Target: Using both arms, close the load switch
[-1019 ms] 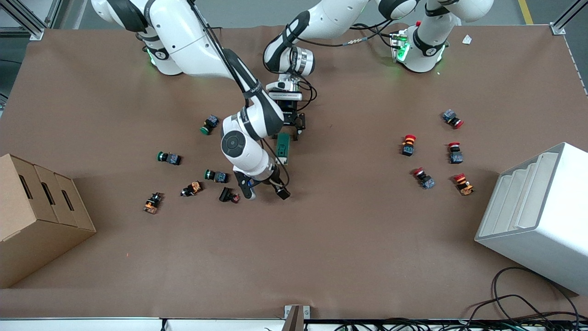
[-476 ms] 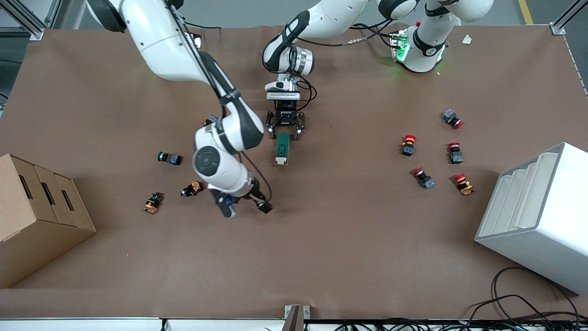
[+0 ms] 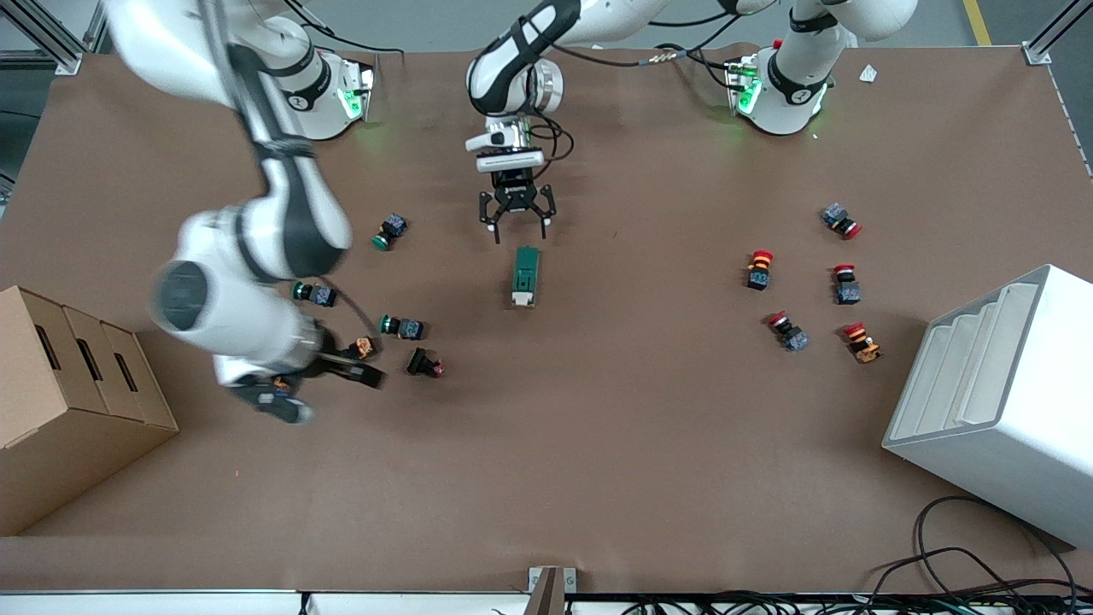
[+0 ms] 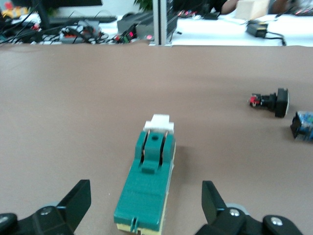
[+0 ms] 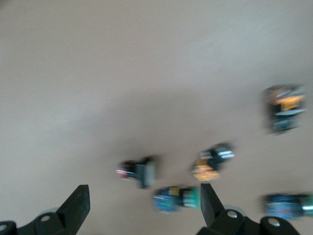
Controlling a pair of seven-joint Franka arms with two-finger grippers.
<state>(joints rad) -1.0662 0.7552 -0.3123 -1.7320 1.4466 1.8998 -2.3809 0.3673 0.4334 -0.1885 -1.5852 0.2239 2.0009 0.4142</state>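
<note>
The load switch [image 3: 524,275], a dark green block, lies flat mid-table, its white lever tab [image 3: 522,298] at the end nearer the front camera. My left gripper [image 3: 519,232] hovers open just off the switch's other end and touches nothing. In the left wrist view the load switch [image 4: 146,186] lies between and ahead of the spread black fingers [image 4: 78,197], white tab [image 4: 159,122] pointing away. My right gripper [image 3: 320,391] is blurred and open, over the push-buttons toward the right arm's end of the table. The right gripper [image 5: 143,203] holds nothing.
Green-capped push-buttons [image 3: 401,326] and orange ones [image 3: 359,348] lie scattered under the right arm. Red-capped buttons [image 3: 760,266] lie toward the left arm's end. A cardboard box [image 3: 77,401] and a white stepped bin [image 3: 999,401] stand at the table's two ends. Cables [image 3: 982,572] trail by the bin.
The right arm has swung away from the load switch toward the cardboard box. The left gripper has lifted up off the switch's end. The switch has stayed put.
</note>
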